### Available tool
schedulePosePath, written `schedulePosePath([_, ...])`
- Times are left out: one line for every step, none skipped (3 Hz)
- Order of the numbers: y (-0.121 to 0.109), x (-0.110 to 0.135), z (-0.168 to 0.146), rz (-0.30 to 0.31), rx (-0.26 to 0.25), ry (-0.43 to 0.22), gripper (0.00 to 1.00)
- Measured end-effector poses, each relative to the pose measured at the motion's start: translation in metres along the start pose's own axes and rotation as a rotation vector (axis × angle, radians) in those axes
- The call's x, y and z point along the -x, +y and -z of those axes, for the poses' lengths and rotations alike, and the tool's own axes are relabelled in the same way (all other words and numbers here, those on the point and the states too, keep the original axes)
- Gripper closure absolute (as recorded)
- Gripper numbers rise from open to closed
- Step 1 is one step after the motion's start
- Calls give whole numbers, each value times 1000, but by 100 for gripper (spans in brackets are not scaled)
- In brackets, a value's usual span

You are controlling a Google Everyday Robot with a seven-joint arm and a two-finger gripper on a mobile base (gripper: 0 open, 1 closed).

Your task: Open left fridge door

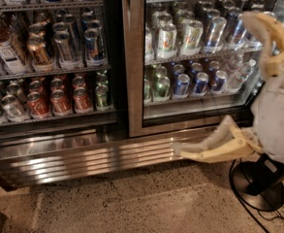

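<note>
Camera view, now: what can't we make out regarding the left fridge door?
- left fridge door: shut or ajar unclear; no handle seen; top and left side cut off by the picture edges.
- tool, open, at the right before the fridge: its gap to the fridge can't be judged from one view; the arm is cut off by the right edge.
- cans: labels too blurred to read.

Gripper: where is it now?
Camera view, right side: the gripper, jaws open, is in front of the right glass door, its lower jaw by the base grille.
</note>
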State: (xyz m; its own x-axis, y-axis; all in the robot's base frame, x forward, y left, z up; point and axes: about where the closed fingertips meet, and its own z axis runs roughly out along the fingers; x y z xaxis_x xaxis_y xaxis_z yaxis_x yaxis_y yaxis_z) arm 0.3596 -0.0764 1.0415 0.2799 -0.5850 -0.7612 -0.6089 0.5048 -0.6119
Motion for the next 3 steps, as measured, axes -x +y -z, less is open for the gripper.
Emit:
schedulePosePath([-36, -75, 81, -66, -205, 87, 0])
schedulePosePath([-58, -141, 165, -205, -462, 157, 0])
schedulePosePath([-71, -157, 181, -227, -538, 186, 0])
